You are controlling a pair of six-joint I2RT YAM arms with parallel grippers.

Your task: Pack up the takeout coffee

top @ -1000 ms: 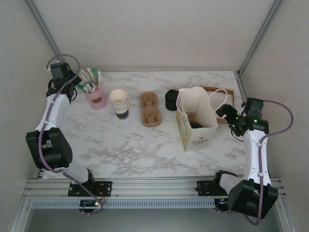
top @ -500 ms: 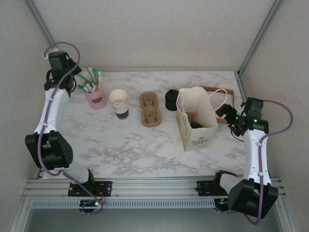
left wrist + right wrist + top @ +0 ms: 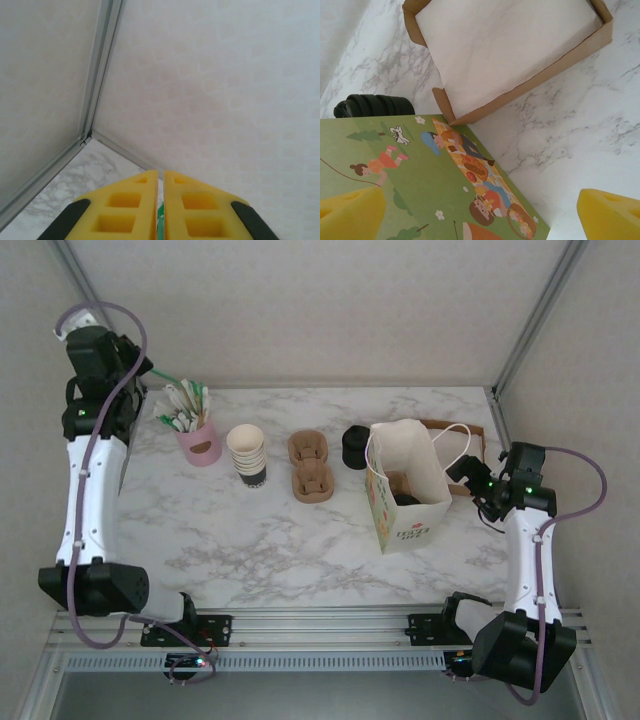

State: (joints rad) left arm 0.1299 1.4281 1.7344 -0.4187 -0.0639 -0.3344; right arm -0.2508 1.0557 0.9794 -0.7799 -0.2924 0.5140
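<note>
High at the far left corner, the left gripper [image 3: 143, 367] is held above the white marble table [image 3: 250, 540], and its yellow fingers [image 3: 125, 205] are pressed almost together on a thin green stick [image 3: 160, 216]. That stick is seen from above to slant down toward the pink cup-shaped holder [image 3: 201, 445] full of wrapped sticks, though whether its lower end touches the others cannot be told. The right gripper [image 3: 462, 472] is spread wide with nothing between its jaws, just beside the right wall of the upright white paper bag [image 3: 403, 530] with a green picnic print. The takeout coffee [image 3: 406, 499] appears to be inside this bag: a round black lid is made out low in the opening, beside a brown cardboard piece, but the cup body is hidden. Behind the bag a shallow brown cardboard box [image 3: 555, 65] lined with white paper is set on the table. Left of the bag, a black stack of lids [image 3: 355, 447], a brown pulp two-cup carrier [image 3: 310, 466] and a lidless stack of cream paper cups [image 3: 247, 455] are lined up.
</note>
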